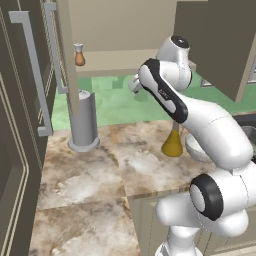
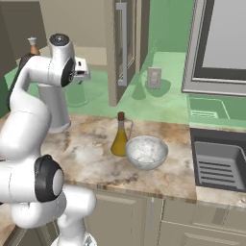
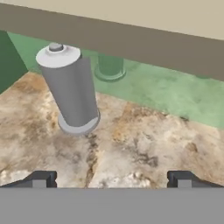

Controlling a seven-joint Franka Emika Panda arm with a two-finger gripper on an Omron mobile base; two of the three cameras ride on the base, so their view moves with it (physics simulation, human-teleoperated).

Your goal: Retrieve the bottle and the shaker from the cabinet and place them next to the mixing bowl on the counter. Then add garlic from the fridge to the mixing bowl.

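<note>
The tool (image 3: 112,178) hangs over the mottled tabletop (image 3: 144,144) with its jaws spread wide and nothing between them. Ahead of it stands a tall grey cylinder (image 3: 72,89), upright, near the green back wall, with bare marble between it and the fingertips (image 3: 41,178). The shaker (image 1: 79,55) sits on the cabinet (image 1: 115,57) shelf close to its front edge, above the cylinder. The bottle (image 2: 120,135) stands on the tabletop just beside the mixing bowl (image 2: 146,152), well back from the front edge. A green wall borders the tabletop's left end.
</note>
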